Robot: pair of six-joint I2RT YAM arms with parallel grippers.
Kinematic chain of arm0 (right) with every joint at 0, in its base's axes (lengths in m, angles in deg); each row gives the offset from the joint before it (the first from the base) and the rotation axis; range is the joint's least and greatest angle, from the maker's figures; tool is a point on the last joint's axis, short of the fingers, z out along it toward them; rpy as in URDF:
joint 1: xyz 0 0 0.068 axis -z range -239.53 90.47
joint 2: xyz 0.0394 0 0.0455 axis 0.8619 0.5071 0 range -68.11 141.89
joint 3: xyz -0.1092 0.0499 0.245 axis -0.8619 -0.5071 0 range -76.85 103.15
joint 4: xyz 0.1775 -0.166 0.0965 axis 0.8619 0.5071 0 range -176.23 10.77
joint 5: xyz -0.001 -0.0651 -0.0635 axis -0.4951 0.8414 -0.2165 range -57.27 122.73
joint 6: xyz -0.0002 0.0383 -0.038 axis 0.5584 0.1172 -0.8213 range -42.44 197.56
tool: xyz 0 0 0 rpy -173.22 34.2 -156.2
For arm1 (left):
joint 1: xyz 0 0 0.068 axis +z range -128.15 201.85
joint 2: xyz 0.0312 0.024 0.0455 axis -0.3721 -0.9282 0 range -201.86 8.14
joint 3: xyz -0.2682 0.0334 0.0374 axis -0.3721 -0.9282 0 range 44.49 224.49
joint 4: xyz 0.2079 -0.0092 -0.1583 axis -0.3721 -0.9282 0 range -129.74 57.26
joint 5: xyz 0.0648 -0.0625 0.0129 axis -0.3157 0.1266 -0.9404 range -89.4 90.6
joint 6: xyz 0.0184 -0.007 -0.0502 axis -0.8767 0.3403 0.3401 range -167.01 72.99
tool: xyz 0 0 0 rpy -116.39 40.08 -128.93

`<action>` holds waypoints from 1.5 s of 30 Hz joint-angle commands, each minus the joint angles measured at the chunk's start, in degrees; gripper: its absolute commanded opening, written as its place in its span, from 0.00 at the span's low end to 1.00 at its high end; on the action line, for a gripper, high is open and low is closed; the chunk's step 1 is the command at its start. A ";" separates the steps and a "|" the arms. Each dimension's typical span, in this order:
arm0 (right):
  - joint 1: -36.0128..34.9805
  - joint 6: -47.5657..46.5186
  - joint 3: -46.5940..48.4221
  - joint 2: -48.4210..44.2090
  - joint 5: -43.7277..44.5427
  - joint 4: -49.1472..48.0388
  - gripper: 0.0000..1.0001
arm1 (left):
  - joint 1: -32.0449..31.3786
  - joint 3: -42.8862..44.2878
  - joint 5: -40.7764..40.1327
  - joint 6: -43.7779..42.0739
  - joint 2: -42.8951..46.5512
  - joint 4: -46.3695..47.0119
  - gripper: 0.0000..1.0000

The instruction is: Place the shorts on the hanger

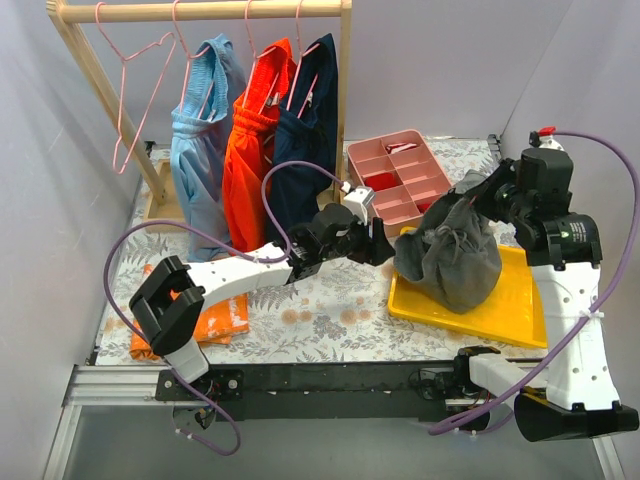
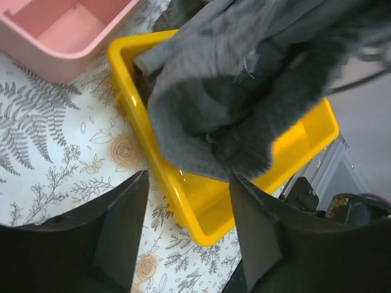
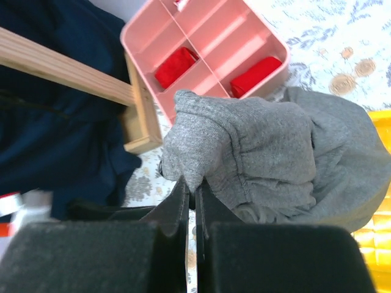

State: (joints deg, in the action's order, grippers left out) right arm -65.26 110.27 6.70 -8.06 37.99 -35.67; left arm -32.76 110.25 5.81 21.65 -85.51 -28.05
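Observation:
The dark grey shorts hang bunched over the yellow tray, their lower end hanging above it. My right gripper is shut on a fold at their top, seen close in the right wrist view with the shorts draped away from it. My left gripper is open and empty just left of the shorts; in its wrist view the shorts hang ahead of the fingers, apart from them. An empty pink wire hanger hangs at the left of the wooden rail.
Light blue, orange and navy garments hang on other hangers. A pink compartment tray stands behind the yellow tray. An orange garment lies at the near left, under the left arm.

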 commanded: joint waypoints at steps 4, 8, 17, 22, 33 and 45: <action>-0.06 -1.24 7.94 -0.99 -3.58 -2.14 0.01 | -0.32 1.39 -2.76 9.46 -1.45 -0.56 0.50; -0.06 -1.24 9.26 -0.73 -4.72 -2.84 0.01 | -1.64 1.48 -2.31 11.66 -2.42 -1.08 0.51; 0.02 -1.16 10.32 -0.90 -7.45 -3.28 0.01 | -1.82 7.01 -13.82 21.16 -7.25 -7.58 0.55; -0.06 -1.24 10.76 -1.25 -7.54 -2.67 0.01 | -0.94 12.37 -17.08 22.57 -11.72 -11.98 0.55; -0.06 -1.77 13.47 -2.31 -7.63 -1.79 0.01 | -0.32 20.63 -21.90 14.14 -11.31 -11.62 0.00; -0.06 -1.60 16.82 -3.01 -11.14 -4.42 0.01 | 2.40 51.72 -24.02 -7.66 4.18 -42.78 0.00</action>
State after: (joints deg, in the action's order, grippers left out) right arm -65.26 108.80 22.24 -10.20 30.07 -33.59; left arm -30.34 148.12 -15.26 23.42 -87.52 -58.33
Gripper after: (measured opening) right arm 0.042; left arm 0.024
